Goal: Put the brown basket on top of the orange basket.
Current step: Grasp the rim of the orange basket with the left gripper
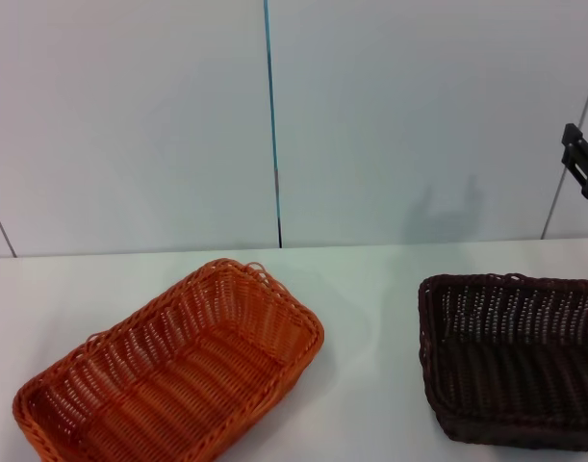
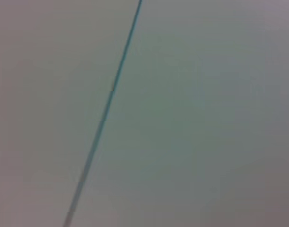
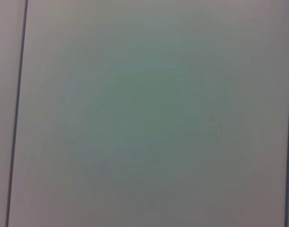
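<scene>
Head view bright & even, soft diffuse light; faint grey shadow on the wall (image 1: 447,207) at right, soft shadow on the worktop (image 1: 370,385) beside the orange basket (image 1: 173,371). Both wrist views dull w/ greenish centre & pinkish edges, wall seams clear.

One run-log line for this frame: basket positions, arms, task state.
orange basket: table, robot's left, empty | brown basket: table, robot's right, apart | right gripper: raised above brown basket | left gripper: unseen | stacking: not started
</scene>
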Robot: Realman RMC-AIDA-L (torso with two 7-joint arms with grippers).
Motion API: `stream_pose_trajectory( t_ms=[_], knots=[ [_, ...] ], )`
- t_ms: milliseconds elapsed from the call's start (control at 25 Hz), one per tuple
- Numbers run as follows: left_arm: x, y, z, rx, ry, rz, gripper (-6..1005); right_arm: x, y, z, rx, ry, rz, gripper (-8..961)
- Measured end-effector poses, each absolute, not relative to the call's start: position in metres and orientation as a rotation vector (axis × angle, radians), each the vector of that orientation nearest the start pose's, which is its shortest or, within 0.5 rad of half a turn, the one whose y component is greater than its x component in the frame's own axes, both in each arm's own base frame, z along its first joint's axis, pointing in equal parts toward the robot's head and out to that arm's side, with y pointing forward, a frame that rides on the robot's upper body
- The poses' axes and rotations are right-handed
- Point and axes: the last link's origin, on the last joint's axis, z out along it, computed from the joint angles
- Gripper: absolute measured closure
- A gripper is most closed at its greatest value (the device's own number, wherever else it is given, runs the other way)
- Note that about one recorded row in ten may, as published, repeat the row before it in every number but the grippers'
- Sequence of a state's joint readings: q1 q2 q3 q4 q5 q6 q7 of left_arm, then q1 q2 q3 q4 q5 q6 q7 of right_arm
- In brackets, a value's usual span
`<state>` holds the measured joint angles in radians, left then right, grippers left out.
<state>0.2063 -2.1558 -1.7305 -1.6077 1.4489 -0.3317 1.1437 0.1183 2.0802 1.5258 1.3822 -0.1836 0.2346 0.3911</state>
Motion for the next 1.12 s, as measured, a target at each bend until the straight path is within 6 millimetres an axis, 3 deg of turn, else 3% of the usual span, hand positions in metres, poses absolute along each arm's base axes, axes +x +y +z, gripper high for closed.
stream_pose_trajectory(
  t_ms=[200,440,520,800,920,1120],
  knots=[
    [-0.279,0.313,0.124,-1.578,-1.104,-0.825,204,0.202,0.376,0.077,-0.512,-1.865,-1.628,390],
    [-0.291,0.327,0.127,-1.608,-1.314,-0.552,202,0.204,0.379,0.072,-0.526,-1.88,-1.622,391],
    [-0.293,0.327,0.136,-1.565,-1.368,-0.452,202,0.204,0.381,0.069,-0.532,-1.89,-1.618,392],
    [-0.285,0.32,0.149,-1.543,-1.426,-0.175,210,0.203,0.385,0.065,-0.535,-1.9,-1.608,392],
    [-0.282,0.32,0.145,-1.571,-1.492,-0.048,216,0.203,0.386,0.065,-0.542,-1.9,-1.604,392],
    [-0.274,0.322,0.137,-1.619,-1.58,0.01,227,0.203,0.39,0.062,-0.562,-1.914,-1.606,391]
  ],
)
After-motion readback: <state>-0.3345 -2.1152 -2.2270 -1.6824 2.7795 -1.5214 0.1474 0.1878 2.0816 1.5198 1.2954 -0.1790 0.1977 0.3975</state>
